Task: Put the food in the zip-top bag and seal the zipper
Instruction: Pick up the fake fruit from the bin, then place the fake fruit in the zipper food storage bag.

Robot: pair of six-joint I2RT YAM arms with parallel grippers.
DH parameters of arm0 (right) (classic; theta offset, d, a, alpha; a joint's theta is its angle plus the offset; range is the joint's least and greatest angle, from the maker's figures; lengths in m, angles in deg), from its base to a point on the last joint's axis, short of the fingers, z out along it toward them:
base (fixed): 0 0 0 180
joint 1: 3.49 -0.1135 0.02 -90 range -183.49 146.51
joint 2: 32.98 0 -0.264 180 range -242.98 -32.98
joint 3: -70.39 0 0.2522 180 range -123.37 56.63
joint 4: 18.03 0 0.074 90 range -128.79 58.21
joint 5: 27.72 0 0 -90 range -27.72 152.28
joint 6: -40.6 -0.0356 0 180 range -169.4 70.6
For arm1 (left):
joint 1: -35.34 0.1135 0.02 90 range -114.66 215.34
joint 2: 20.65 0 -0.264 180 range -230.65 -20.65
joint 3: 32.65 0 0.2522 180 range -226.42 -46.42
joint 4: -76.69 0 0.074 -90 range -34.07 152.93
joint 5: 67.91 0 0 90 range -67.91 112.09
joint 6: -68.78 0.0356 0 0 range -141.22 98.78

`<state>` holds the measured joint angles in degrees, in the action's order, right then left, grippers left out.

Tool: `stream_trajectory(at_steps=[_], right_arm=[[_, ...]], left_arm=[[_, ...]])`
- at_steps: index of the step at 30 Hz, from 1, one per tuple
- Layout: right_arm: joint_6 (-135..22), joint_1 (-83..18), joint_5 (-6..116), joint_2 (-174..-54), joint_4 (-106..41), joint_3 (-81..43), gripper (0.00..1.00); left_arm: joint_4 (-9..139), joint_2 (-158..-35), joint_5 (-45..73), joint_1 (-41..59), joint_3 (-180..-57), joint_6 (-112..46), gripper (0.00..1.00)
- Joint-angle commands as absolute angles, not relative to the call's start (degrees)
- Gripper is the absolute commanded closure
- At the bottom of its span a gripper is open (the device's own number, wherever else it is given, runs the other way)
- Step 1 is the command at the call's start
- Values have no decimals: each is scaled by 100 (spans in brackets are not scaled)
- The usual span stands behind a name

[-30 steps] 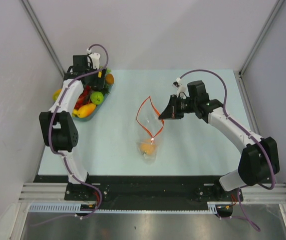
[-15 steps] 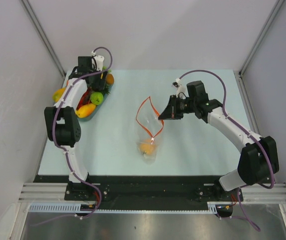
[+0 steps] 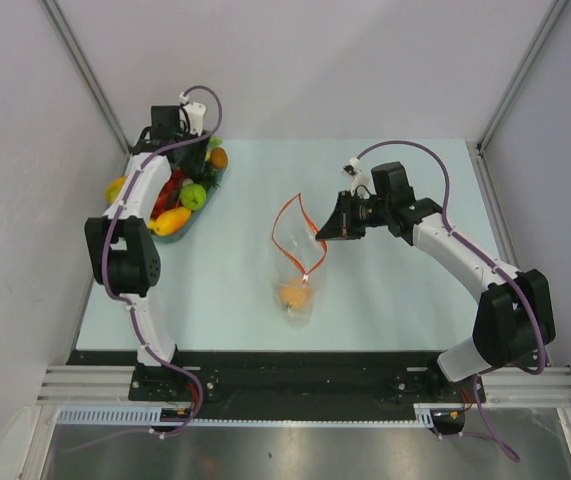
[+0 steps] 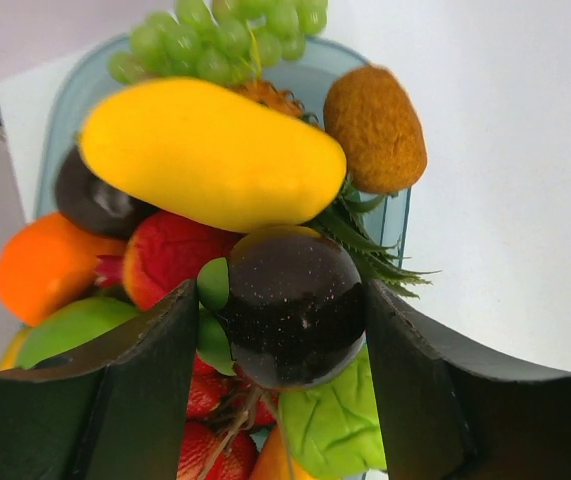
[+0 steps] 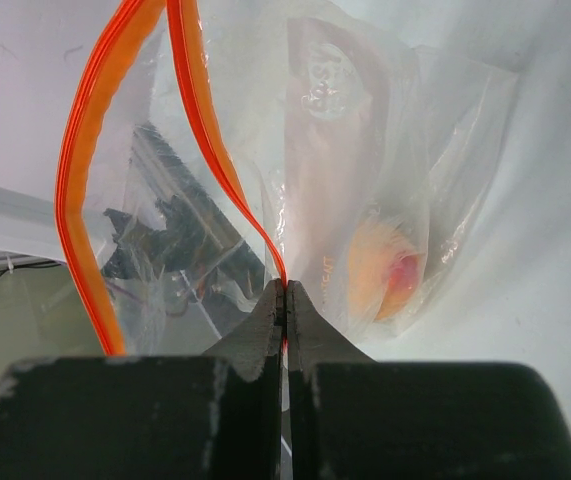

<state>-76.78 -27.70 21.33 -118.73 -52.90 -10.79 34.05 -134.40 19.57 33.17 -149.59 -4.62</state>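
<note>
My left gripper point(image 3: 183, 140) hangs over the bluish dish point(image 3: 201, 208) at the far left. It is shut on a dark round fruit point(image 4: 290, 305), which touches both fingers. Below it lie a yellow mango point(image 4: 210, 155), a brown kiwi point(image 4: 375, 128), green grapes point(image 4: 215, 35) and red strawberries point(image 4: 165, 260). The clear zip-top bag point(image 3: 300, 255) lies mid-table with its mouth open and an orange fruit point(image 3: 292, 295) inside. My right gripper point(image 3: 325, 232) is shut on one side of the red-orange zipper point(image 5: 205, 130) and holds the bag point(image 5: 345, 150) open; the orange fruit point(image 5: 385, 270) shows through the plastic.
The dish point(image 4: 390, 215) holds several more fruits, among them an orange one point(image 4: 45, 265). White walls with grey posts close in the table at the back and sides. The arm bases stand at the near edge.
My left wrist has barely moved and is still above the dish's far end. The right arm and the bag have not moved.
</note>
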Motion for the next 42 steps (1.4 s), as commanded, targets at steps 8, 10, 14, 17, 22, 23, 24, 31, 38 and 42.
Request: stream_trajectory(at_steps=[8,10,14,17,22,23,24,31,38,42], right_arm=[[-7752,-2889,1984,-11955,-5052,-1377,100],[-7788,-2959,1957,-11955,-5008,-1430,100],[-7805,-3074,1974,-11946,-4990,-1579,100],[-7796,-3118,2036,-11955,-4981,-1702,100],[-7779,-3127,2062,-11938,-5016,-1738,100],[-7770,-3127,2071,-11911,-5016,-1703,100],[-7770,-3135,2080,-11902,-5008,-1694,100],[-7779,-3135,2036,-11832,-4928,-1562,100],[-7744,-3127,2036,-11823,-4990,-1562,100],[-7717,-3118,2036,-11806,-4990,-1553,100]], left_arm=[[2735,-11725,524,2904,-15480,-786,53],[2689,-11191,-37,2561,-15304,-953,52],[2865,-10303,-664,1798,-14506,-1278,51],[2918,-9924,-937,1128,-13985,-1349,50],[2795,-9790,-981,460,-13292,-1455,50],[2769,-9782,-990,415,-13194,-1402,50],[2768,-9764,-1007,371,-13080,-1393,49],[2646,-9825,-666,133,-12595,-1436,17],[2400,-9650,-400,633,-13359,-1516,0],[2031,-9658,-734,1756,-13492,-1087,0]])
